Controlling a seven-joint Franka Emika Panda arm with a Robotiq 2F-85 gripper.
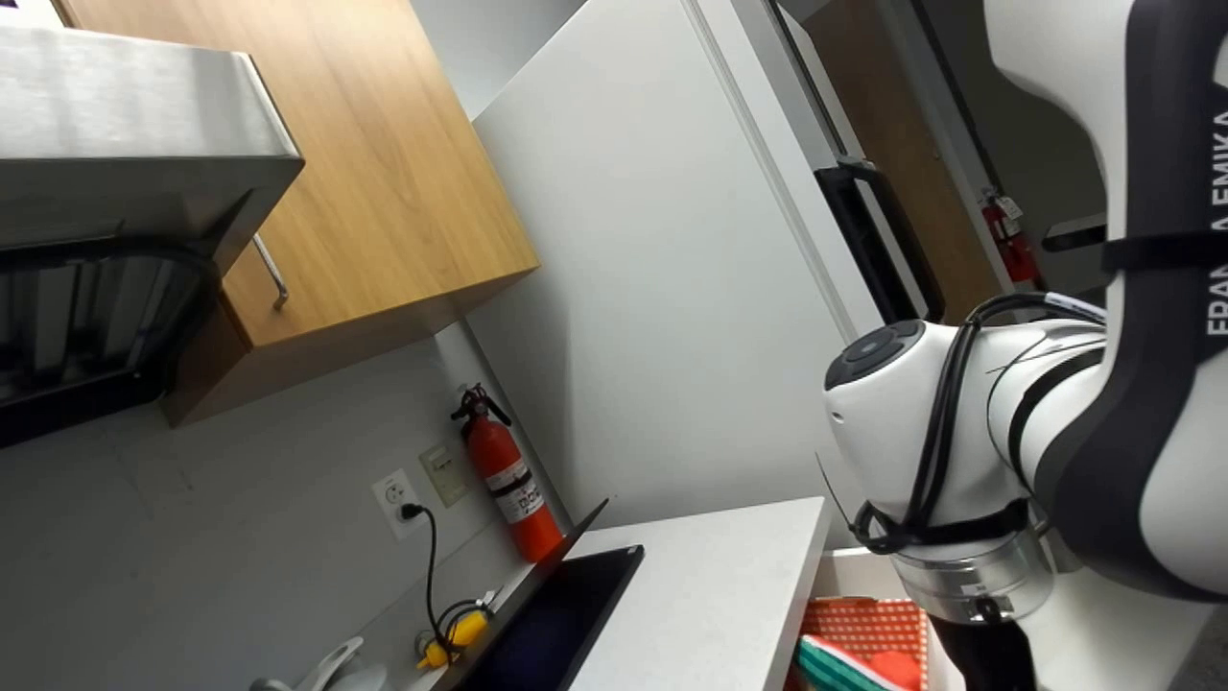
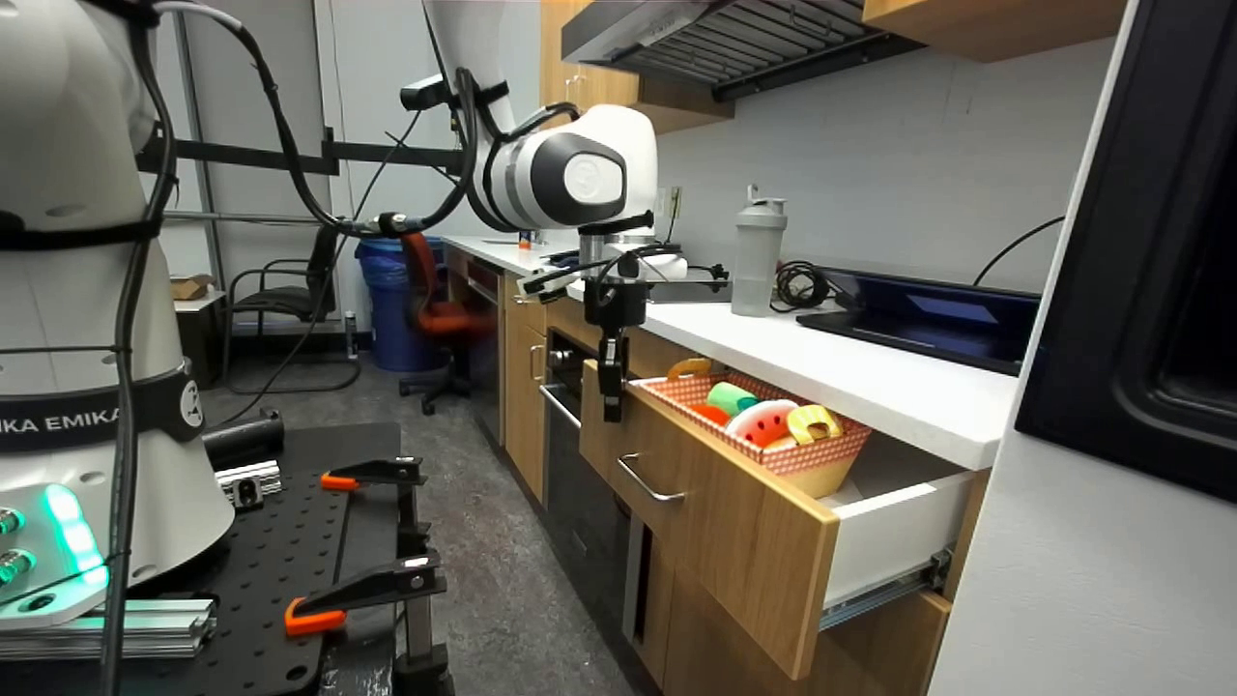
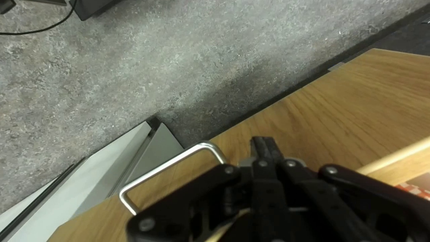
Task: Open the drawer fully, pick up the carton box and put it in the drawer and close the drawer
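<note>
The drawer [image 2: 744, 512] stands pulled out below the white counter, its wood front and white side showing. Inside it sits the carton box [image 2: 821, 478], red-checked at the rim with tan sides, holding green, red and yellow produce shapes; in an exterior view the carton box [image 1: 868, 614] shows partly behind the counter edge. My gripper [image 2: 611, 416] points down at the outer face of the drawer front. In the wrist view the fingertips [image 3: 260, 143] are pressed together with nothing between them, beside the metal handle [image 3: 171, 164]. Whether they touch the wood I cannot tell.
On the counter [image 2: 812, 358] stand a shaker bottle [image 2: 759, 251] and an open laptop [image 2: 928, 309]. An oven door handle [image 2: 560, 406] lies along the cabinets. A table with orange-tipped clamps [image 2: 367, 590] faces the drawer across the floor.
</note>
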